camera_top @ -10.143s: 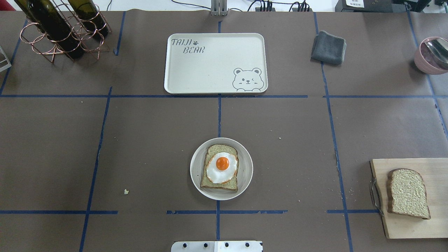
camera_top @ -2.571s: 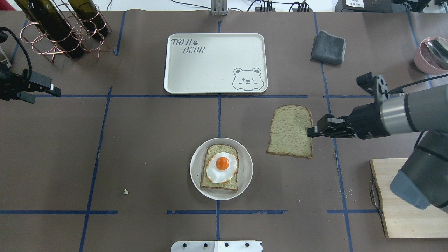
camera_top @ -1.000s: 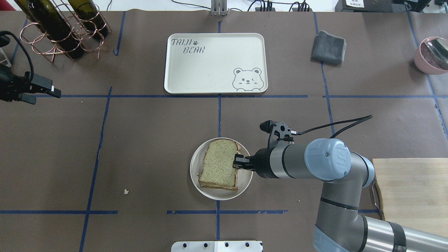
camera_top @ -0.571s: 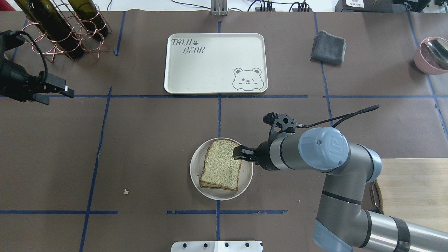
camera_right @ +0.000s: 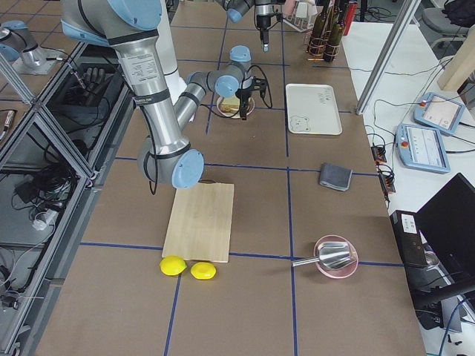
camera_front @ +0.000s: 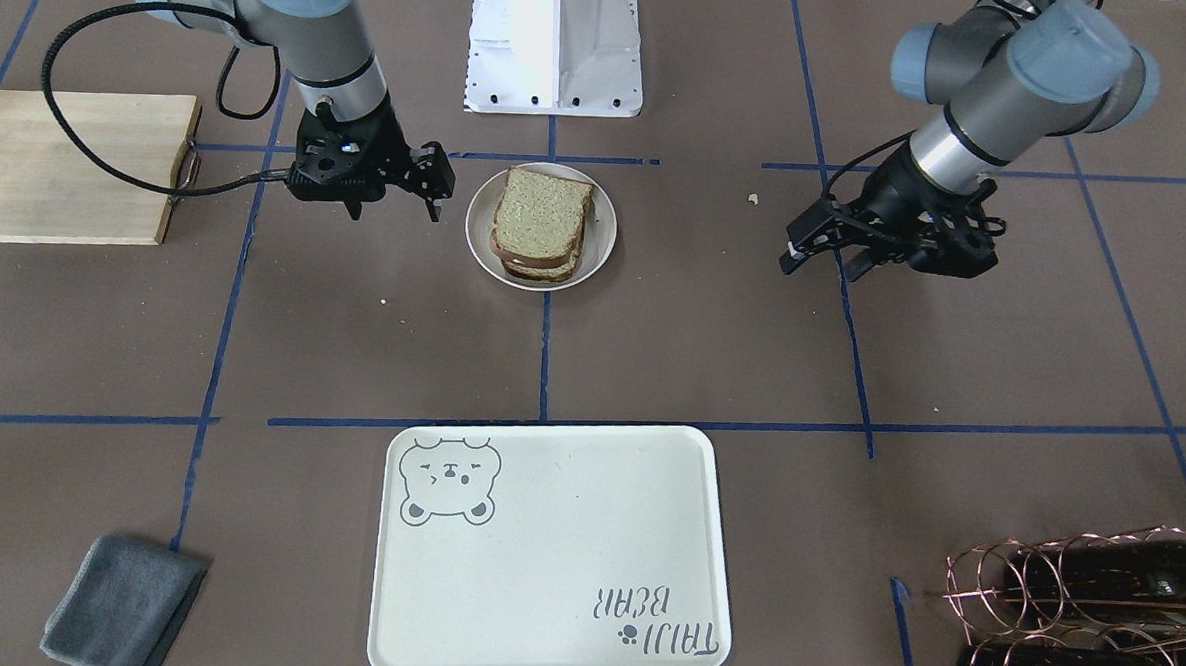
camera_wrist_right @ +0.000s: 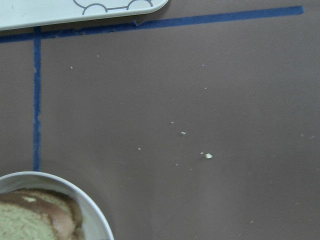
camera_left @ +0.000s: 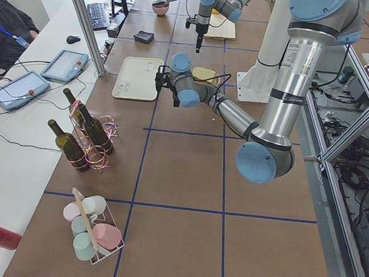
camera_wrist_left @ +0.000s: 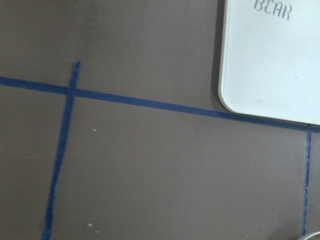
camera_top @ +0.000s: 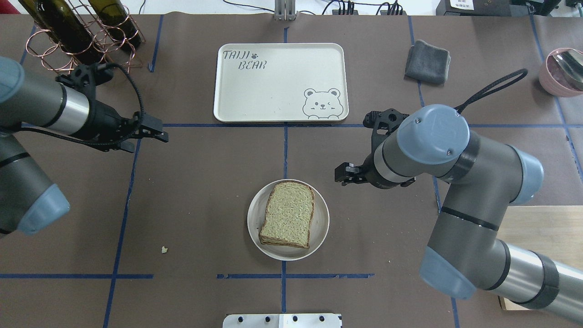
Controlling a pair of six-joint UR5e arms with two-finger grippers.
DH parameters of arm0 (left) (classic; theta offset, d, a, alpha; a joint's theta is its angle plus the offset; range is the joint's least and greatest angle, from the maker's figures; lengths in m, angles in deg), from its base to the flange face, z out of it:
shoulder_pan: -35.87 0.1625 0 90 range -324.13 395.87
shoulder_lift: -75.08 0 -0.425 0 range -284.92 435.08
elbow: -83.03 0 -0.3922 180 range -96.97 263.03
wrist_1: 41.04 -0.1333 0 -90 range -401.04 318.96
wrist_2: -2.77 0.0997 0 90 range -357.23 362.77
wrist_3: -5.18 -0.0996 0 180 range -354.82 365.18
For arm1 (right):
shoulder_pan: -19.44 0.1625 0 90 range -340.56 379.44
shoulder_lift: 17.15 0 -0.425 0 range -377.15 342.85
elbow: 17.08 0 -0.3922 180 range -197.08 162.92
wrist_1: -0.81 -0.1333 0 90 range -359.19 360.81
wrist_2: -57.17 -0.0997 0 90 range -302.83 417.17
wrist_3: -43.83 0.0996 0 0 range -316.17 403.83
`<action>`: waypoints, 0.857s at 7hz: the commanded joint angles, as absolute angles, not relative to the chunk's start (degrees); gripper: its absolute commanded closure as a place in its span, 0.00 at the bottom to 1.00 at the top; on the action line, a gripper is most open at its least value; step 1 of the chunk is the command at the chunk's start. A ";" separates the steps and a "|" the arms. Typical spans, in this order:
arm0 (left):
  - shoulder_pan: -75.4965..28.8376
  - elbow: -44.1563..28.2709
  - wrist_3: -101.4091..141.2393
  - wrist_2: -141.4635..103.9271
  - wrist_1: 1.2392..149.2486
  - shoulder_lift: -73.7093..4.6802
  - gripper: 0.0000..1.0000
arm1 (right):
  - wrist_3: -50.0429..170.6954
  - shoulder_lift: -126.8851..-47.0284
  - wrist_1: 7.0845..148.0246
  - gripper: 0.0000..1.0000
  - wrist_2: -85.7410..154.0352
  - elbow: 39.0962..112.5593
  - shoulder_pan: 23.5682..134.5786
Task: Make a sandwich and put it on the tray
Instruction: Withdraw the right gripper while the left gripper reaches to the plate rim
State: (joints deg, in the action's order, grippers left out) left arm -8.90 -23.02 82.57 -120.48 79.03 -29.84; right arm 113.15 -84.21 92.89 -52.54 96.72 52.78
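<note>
The tray [camera_top: 273,100] lies across the table from the robot, well apart from the sandwich [camera_top: 288,214] on its plate [camera_top: 321,228], beside which the right gripper [camera_top: 341,174] hovers, jaws spread, holding nothing; the left gripper [camera_front: 816,271], also spread, hangs farther off.

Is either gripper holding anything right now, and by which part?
Nothing is held. The left gripper and right gripper are both open and clear of the sandwich, which lies on its plate.
</note>
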 commanded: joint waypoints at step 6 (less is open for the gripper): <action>11.60 -20.18 95.26 -103.85 65.47 -42.69 0.37 | 83.13 -95.89 94.94 0.00 -65.51 95.86 71.81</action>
